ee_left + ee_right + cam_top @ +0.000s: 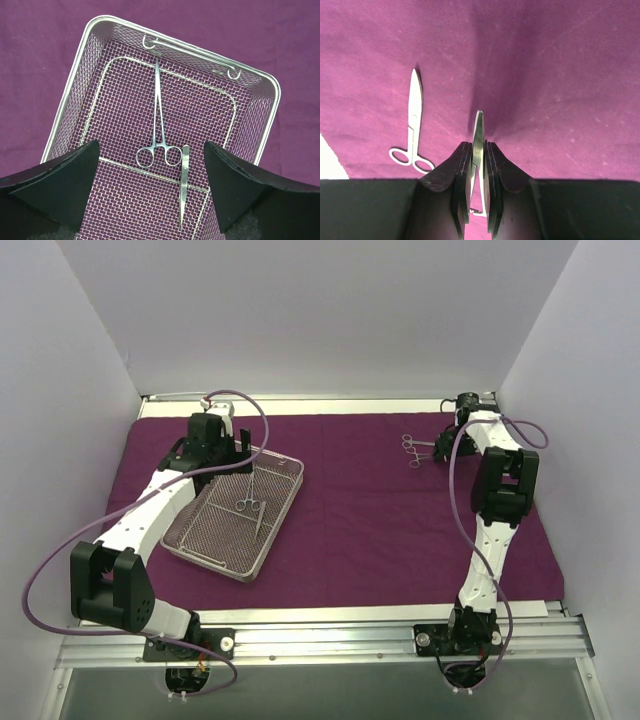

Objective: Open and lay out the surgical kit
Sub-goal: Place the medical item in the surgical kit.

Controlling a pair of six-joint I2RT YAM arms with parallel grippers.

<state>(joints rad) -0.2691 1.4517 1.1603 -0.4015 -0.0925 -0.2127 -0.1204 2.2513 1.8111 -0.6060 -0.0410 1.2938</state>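
The dark purple cloth wrap (pixel 380 520) lies spread flat over the table. On its left stands the silver wire-mesh tray (pixel 200 540), holding a ring-handled clamp (pixel 159 125) and a thin straight instrument (pixel 184 185). My left gripper (pixel 151 146) hovers open over the tray's far end (pixel 238 448), touching nothing. At the far right, my right gripper (pixel 477 147) is shut on a thin scissor-like instrument (pixel 478 125) whose tip points right along the cloth. A pair of scissors (pixel 413 120) lies flat on the cloth to its left. Ring-handled instruments (pixel 412 445) lie beside the right gripper (pixel 446 448).
White walls enclose the table on three sides. A strip of white table (pixel 330 162) shows past the cloth's far edge. Purple cables loop from both arms. A metal rail (pixel 330 640) runs along the near edge.
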